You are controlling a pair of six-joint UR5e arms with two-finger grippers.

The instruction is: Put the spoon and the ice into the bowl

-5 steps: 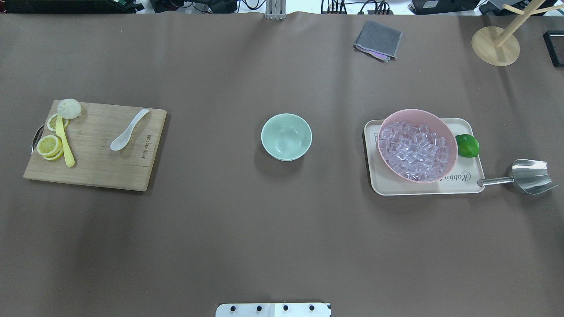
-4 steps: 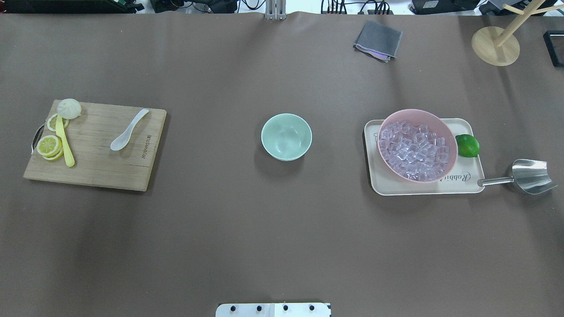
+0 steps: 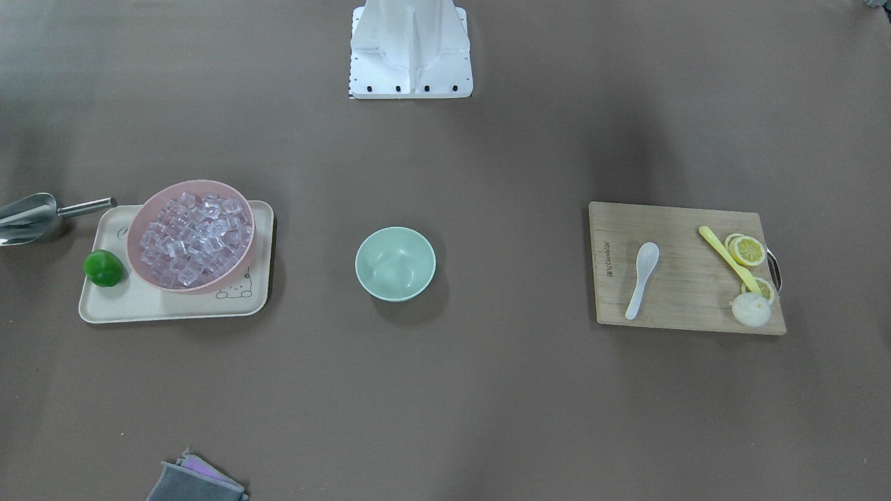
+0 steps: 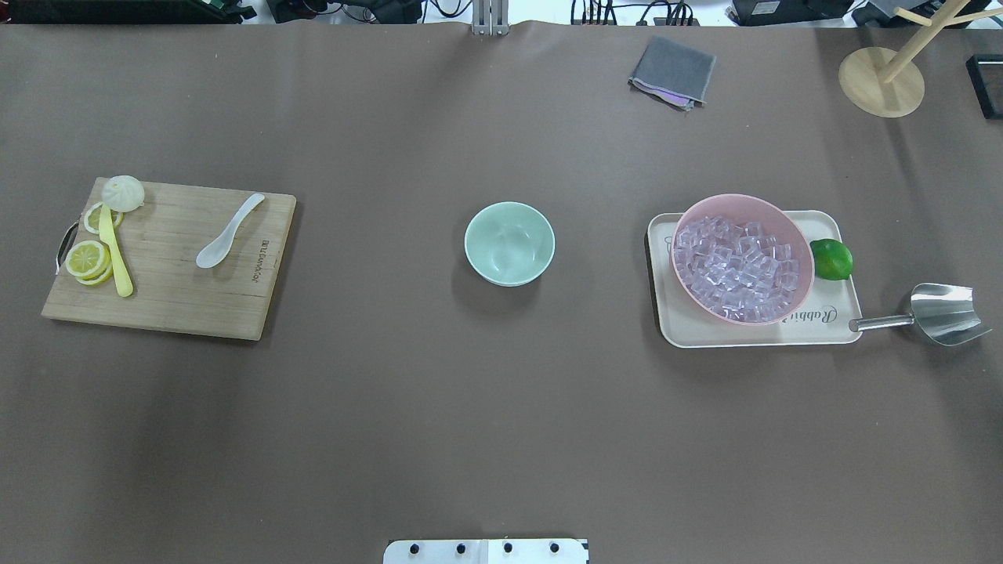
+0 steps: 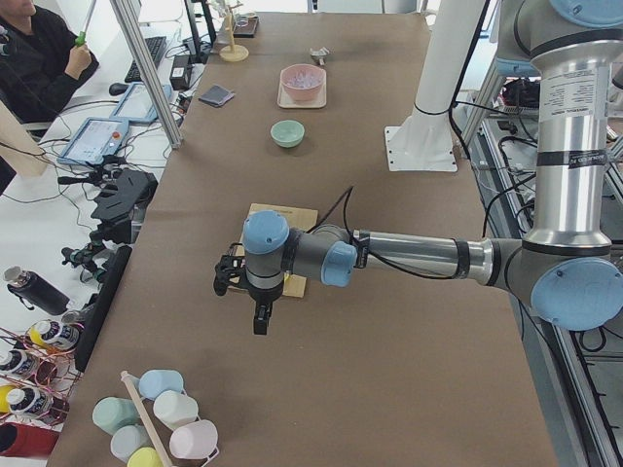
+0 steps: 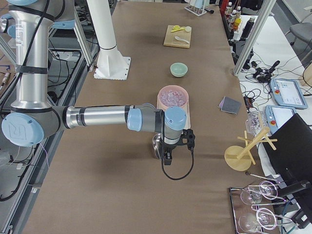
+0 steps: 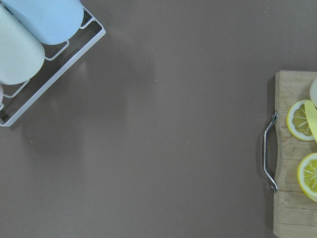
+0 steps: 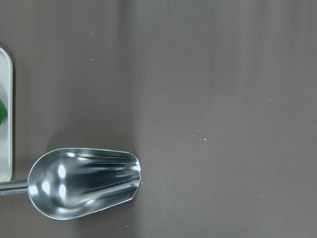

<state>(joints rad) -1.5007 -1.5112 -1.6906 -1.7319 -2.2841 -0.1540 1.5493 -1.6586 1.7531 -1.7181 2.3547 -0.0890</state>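
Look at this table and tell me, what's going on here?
Nothing is being handled yet. The mint-green bowl sits empty mid-table. The white spoon lies on the cutting board, and the ice is piled in the pink bowl on the tray, with a metal scoop beside it. The left gripper hangs beyond the board's outer end, the right gripper near the scoop. Whether either is open cannot be told.

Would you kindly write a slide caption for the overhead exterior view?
Empty mint bowl centred between spoon on cutting board and ice in pink bowl.
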